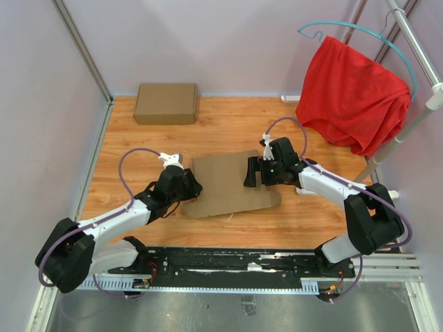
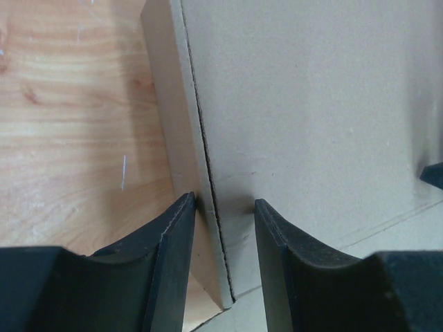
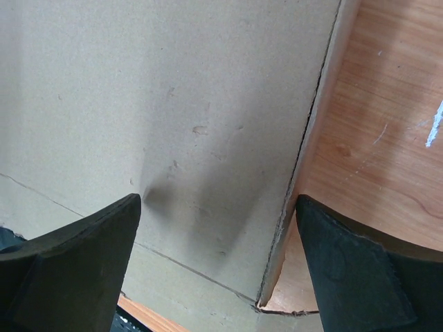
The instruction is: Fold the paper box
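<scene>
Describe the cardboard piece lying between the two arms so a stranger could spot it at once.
On the orange wooden table, look at the middle, between the left claw and the right claw. There lies a plain brown corrugated cardboard box. Unlike the closed brown cardboard box at the far left corner, it is partly folded, with a front flap still sticking out.

Pale lilac walls [image 1: 228, 41] enclose a wooden tabletop [image 1: 228, 124]; a red cloth [image 1: 349, 97] hangs at right.

Both arms stretched forward and inward, wrists low, facing each other. Left tool [image 1: 194, 188] jaws narrowly apart. Right tool [image 1: 248, 174] jaws spread wide.
</scene>
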You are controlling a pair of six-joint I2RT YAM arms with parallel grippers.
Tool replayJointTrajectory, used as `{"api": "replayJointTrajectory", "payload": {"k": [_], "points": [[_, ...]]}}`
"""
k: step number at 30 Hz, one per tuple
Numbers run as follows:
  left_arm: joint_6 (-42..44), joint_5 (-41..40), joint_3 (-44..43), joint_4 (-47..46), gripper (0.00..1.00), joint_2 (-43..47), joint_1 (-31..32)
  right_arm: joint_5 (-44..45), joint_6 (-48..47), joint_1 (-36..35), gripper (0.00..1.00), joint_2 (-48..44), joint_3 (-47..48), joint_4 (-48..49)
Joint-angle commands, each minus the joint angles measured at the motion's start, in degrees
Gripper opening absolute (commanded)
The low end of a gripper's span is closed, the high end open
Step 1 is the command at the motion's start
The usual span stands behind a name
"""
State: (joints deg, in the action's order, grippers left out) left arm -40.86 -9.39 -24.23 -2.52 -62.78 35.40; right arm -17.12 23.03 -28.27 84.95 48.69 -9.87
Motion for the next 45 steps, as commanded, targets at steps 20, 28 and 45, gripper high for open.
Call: {"api": "replayJointTrajectory", "payload": {"k": [20,28,45], "points": [[12.3,-16.03,-18.98,12.78,0.79,-0.02,-0.77,17.98,1.39,0.41,0.98,-11.04,7.4,-4.99],[5.24,-5.14,-0.58,3.54,0.99,22.88,-0.94,14.65,10.4,1.14,0.98,-31.44,-8.88,1.76],[6.81,-1.62,7.23,-1.9,0.89,20.2,-0.94,12.42,0.68,1.04,0.99,-22.65,-9.45,-3.9]]}}
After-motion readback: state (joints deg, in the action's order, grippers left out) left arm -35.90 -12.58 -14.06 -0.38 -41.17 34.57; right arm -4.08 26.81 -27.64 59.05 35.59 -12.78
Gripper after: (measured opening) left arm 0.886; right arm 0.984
